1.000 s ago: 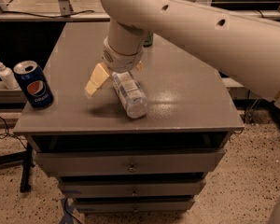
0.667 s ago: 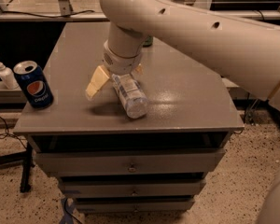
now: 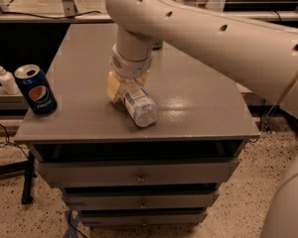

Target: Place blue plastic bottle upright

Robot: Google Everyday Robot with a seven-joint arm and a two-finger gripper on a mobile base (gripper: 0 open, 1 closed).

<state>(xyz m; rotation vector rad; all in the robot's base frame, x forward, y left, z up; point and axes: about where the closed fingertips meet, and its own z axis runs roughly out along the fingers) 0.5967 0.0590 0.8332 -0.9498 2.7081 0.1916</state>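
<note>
The blue plastic bottle [image 3: 139, 106], clear with a pale label, lies on its side near the front middle of the grey table [image 3: 203, 98], its base pointing toward the front edge. My gripper [image 3: 128, 86] reaches down from the large white arm onto the bottle's upper end. Its yellowish fingers [image 3: 113, 87] stand on either side of the bottle and are closing on it. The cap end is hidden under the gripper.
A blue Pepsi can [image 3: 36, 89] stands upright at the table's front left corner. A small white pump bottle [image 3: 6, 78] stands off the table to the left. A green thing [image 3: 158, 44] is partly hidden behind the arm. Drawers [image 3: 139, 175] lie below the tabletop.
The left finger, spread out to the left before, has swung in toward the bottle. The bottle still lies in the same place.
</note>
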